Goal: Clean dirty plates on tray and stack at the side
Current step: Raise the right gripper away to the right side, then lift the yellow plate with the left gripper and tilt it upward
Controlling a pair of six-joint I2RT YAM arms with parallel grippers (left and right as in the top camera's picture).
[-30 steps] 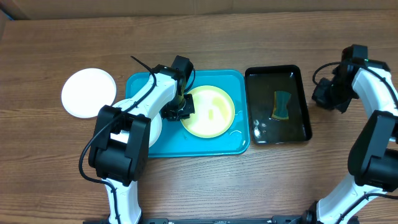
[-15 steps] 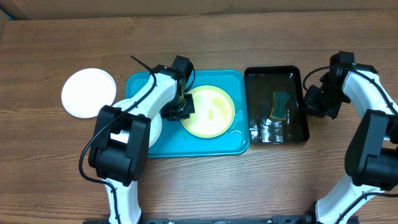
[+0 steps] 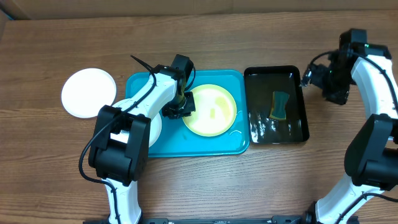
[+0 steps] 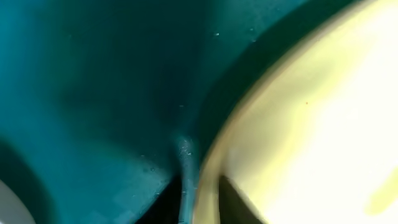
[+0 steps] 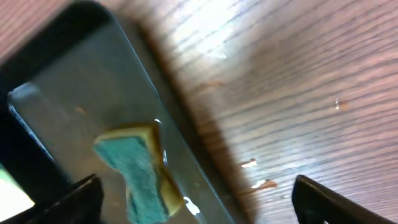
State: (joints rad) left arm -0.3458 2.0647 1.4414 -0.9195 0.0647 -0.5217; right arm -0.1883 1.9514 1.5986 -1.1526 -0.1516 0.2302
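Wooden table carries the turquoise tray at frame centre, long axis running left to right; the yellow-green plate lies flat in its right half. The left gripper is nearly closed, pinching the plate's left rim. The right gripper is spread wide and empty, over the table just right of the black tray.

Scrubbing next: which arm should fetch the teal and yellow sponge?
Right. The right gripper hangs open beside the narrow black tray holding the sponge; left gripper pinches the round yellow-green plate.
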